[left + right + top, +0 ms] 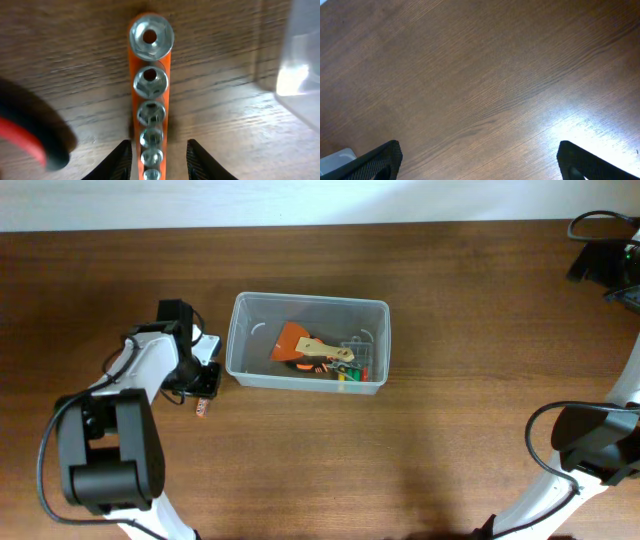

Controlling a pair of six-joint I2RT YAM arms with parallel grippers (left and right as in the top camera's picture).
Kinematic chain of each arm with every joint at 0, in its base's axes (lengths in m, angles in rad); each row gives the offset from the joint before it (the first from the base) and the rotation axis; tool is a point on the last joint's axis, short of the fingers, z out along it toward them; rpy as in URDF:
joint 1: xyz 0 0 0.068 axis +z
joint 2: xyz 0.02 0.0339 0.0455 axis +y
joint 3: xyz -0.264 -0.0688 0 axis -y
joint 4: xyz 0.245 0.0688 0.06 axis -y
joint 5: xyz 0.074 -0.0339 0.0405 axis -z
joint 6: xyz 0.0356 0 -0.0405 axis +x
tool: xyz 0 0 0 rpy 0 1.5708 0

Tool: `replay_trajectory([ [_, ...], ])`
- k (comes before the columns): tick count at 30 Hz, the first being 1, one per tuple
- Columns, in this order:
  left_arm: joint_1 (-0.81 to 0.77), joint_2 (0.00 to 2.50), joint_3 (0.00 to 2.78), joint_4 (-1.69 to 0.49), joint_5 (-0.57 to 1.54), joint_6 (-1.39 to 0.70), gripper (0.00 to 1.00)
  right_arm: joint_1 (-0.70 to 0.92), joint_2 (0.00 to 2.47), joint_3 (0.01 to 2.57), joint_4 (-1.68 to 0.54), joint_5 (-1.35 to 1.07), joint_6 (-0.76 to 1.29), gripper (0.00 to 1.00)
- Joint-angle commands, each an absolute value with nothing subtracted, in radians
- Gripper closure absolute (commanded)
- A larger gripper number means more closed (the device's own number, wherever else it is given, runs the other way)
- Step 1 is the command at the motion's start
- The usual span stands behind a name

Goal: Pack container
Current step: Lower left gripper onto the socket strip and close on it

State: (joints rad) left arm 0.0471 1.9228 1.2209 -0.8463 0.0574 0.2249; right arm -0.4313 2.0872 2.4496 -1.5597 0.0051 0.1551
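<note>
The container (pixel 240 340), a clear plastic tub, stands left of the table's middle; its wall also shows in the left wrist view (pixel 300 60). Inside it lie an orange tool (pixel 292 340), a wooden-handled tool (pixel 325 350) and a small clear case of coloured bits (pixel 355 365). My left gripper (pixel 205 380) is low beside the tub's left wall. In the left wrist view it (pixel 159 150) is open, its fingers on either side of an orange rail of steel sockets (pixel 150 82) lying on the table, with gaps on both sides. My right gripper (pixel 480 160) is wide open and empty over bare wood.
A blurred red-and-black object (pixel 30 145) lies just left of the socket rail. The right arm's head (pixel 600 260) is at the far right corner, its base (pixel 590 440) at the front right. A pale corner (pixel 335 157) shows at the right wrist view's lower left.
</note>
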Motion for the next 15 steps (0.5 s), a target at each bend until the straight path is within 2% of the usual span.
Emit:
replay_trajectory([
  [1,0.047,1.972,1.214,-0.84,0.075,0.241,0.63,-0.427,2.083,2.448,-1.56,0.003,0.159,0.01],
  [4,0.048,2.0,1.214,-0.84,0.075,0.241,0.63,-0.427,2.083,2.448,-1.56,0.003,0.159,0.01],
  [8,0.048,2.009,1.214,-0.841,0.075,0.241,0.8,-0.427,2.083,2.448,-1.56,0.003,0.159,0.01],
  [15,0.049,2.008,1.216,-0.847,0.075,0.225,0.92,-0.427,2.083,2.448,-1.559,0.004,0.159,0.01],
])
